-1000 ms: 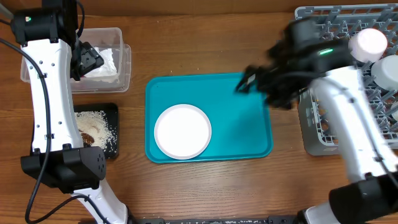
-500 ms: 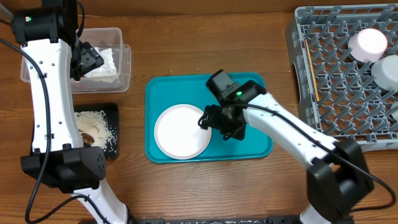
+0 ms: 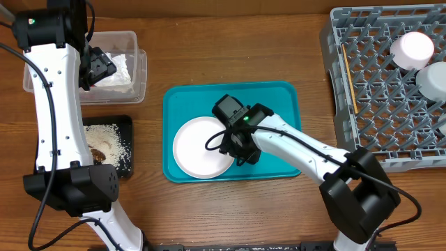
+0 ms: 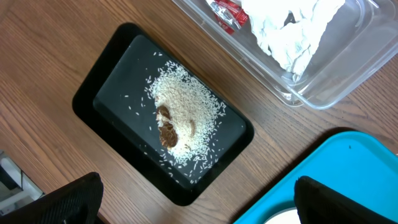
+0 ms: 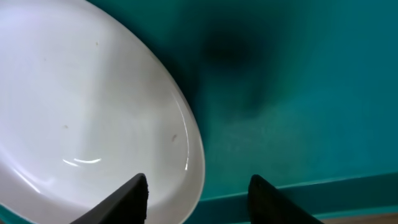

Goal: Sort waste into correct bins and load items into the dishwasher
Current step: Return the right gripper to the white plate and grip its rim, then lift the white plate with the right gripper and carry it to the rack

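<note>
Wooden table [image 3: 230, 49], teal tray [image 3: 279, 111], right jaws parted astride white plate [image 3: 189, 150] rim, left jaws parted over clear tub [image 3: 139, 70]

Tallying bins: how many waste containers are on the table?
2: a clear plastic rectangular tub, top left in the overhead view; a shallow black rectangular tray just below it.

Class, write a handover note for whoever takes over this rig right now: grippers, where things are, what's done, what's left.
Left gripper: open, empty, above the bins.
Right gripper: open, straddling the white plate's rim on the teal tray; not gripped.
Clear tub holds napkins and red wrapper; black tray holds rice and brown scraps.
Rack holds chopsticks, a pale bowl and another pale vessel.
Done: waste sorted.
Left: grip the plate and load it into the rack.
</note>
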